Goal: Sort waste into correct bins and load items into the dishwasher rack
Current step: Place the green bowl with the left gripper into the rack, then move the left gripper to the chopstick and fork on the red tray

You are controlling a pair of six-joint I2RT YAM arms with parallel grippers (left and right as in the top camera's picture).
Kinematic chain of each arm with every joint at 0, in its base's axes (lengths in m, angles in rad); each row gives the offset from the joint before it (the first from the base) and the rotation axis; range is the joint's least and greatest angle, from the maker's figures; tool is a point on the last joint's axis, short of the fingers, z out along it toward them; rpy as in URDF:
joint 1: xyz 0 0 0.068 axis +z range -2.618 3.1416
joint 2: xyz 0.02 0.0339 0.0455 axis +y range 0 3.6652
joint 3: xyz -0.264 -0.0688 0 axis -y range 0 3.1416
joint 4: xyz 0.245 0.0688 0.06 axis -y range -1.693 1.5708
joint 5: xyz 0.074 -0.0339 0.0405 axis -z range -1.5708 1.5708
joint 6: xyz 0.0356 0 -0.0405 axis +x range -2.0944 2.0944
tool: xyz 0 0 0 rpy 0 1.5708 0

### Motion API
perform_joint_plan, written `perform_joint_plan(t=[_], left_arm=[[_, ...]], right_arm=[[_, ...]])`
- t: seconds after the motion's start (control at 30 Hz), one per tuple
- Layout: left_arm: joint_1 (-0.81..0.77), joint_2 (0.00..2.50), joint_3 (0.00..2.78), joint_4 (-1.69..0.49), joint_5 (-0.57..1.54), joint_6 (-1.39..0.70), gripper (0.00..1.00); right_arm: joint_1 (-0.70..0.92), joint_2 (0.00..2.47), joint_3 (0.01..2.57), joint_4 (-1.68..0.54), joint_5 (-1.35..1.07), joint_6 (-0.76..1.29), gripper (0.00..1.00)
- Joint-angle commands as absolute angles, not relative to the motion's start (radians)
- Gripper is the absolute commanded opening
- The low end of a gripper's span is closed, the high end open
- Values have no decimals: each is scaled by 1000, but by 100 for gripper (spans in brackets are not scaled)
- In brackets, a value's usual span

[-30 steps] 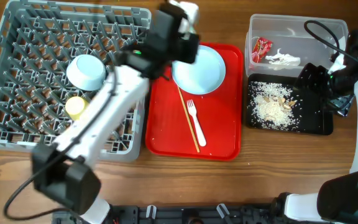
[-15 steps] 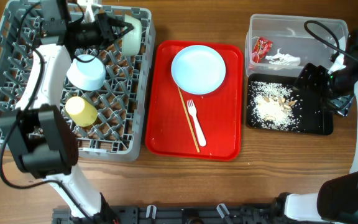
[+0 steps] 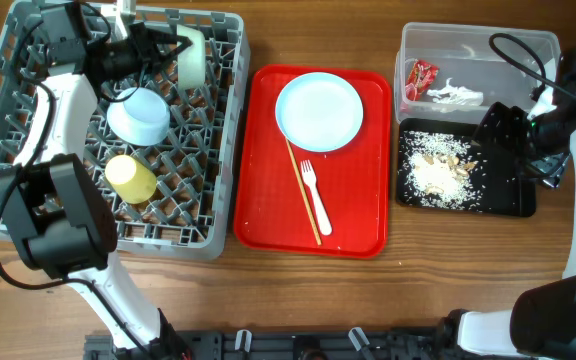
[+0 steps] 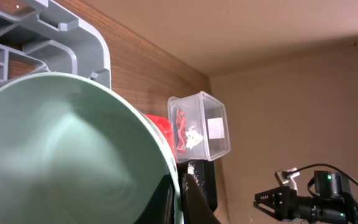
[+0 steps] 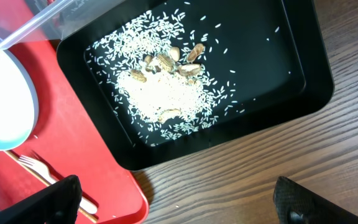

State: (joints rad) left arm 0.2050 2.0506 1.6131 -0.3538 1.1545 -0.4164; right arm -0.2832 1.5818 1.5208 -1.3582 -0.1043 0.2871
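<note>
My left gripper [image 3: 165, 48] is shut on the rim of the pale green bowl [image 3: 191, 58], held on edge over the back of the grey dishwasher rack [image 3: 3, 190]; the bowl [image 4: 61, 155] fills the lower left of the left wrist view. The pale blue bowl [image 3: 140, 115] and yellow cup [image 3: 130, 178] sit in the rack. The white plate [image 3: 319, 111], white fork [image 3: 315, 195] and wooden chopsticks [image 3: 305, 195] lie on the red tray [image 3: 358, 225]. The clear tub [image 3: 468, 45] holds the red wrapper [image 3: 420, 78] and white napkin [image 3: 456, 95]. Rice crumbs [image 5: 166, 93] lie in the black tray [image 5: 278, 68]. My right gripper [image 5: 179, 202] is open and empty above the black tray's right side.
The red serving tray sits between the rack and the two bins. Bare wooden table [image 3: 448, 270] lies in front of the trays. The right arm's cable [image 3: 518, 50] loops over the clear tub's right side.
My left arm swung from over the red tray to the back of the rack carrying the green bowl, then shifted it slightly left. The right arm has not moved.
</note>
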Motion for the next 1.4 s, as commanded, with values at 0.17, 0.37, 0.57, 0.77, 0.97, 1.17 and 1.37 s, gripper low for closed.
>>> perform_joint_plan(t=[0.17,0.37,0.57,0.77,0.97,1.17,1.37], left_arm=[[202,2133,1620,-347,1189,-514,4],[244,2136,1620,-314,1188,-514,4],[281,2136,1620,-334,1253,-514,7],[331,2136,1620,-376,1260,-513,75],[411,2085,1620,-385,1258,-513,100],[401,1933,1620,-397,1207,-501,100],[187,1759,1620,-708,702,-322,100]], right_arm=[[-283,1563,1530,-1367,-113,289,100],[-283,1563,1530,-1367,-113,289,100],[-283,1563,1530,-1370,-113,291,100],[-283,1563,1530,-1371,-113,289,100],[-283,1563,1530,-1371,-113,289,100],[-283,1563,1530,-1371,-113,289,100],[-283,1563,1530,-1378,-113,288,100]])
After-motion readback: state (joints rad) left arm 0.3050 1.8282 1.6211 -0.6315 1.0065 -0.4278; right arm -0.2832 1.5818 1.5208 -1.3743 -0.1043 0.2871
